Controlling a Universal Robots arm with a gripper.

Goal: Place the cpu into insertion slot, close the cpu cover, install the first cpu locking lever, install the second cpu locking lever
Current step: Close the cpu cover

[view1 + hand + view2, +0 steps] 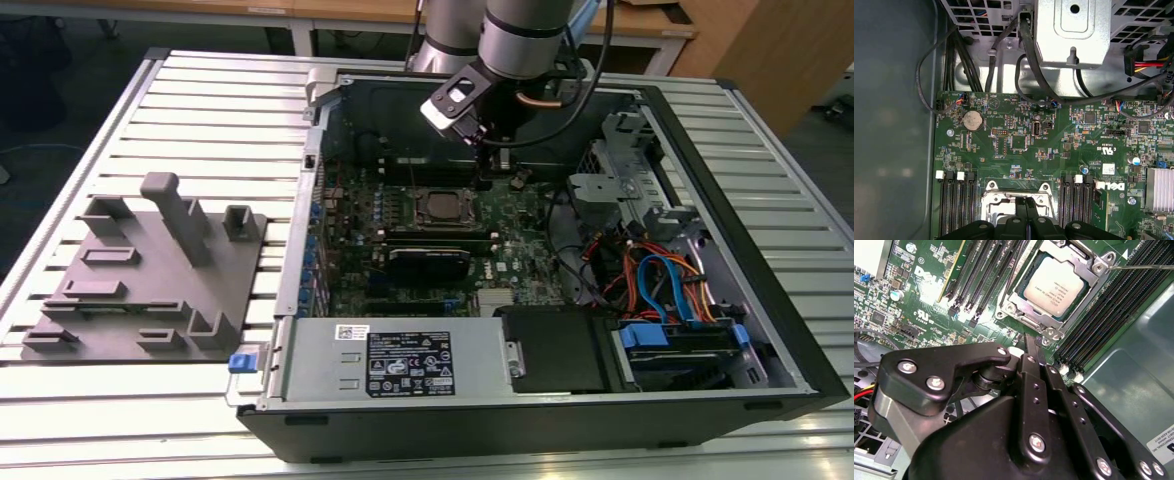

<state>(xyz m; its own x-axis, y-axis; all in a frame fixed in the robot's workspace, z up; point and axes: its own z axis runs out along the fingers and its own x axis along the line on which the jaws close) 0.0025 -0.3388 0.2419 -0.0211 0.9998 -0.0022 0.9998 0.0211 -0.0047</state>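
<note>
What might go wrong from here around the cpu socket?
The thin lever beside the cpu cover juts out sideways, apparently unlatched; the gripper, hovering over the board, might slip off such a slim wire. Memory slots flank that cover tightly, so a slip may scrape them or jar the seated cpu.

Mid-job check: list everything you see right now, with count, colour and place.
cpu: one, silvery-grey, seated in the insertion slot
cpu cover: one, silvery, lying flat around the cpu
green board: one, inside the case
memory slots: several, black, on both sides of the insertion slot
coin cell: one, silver, on the green board
computer case: one, black, open, on the slatted table
power supply: one, silvery, inside the case
cables: a bundle, blue and orange, toward the exterior view's right
fixture tray: one, grey, on the table, exterior view's left
arm: one, grey, over the case
gripper: one, black, shut, beside the insertion slot
</note>
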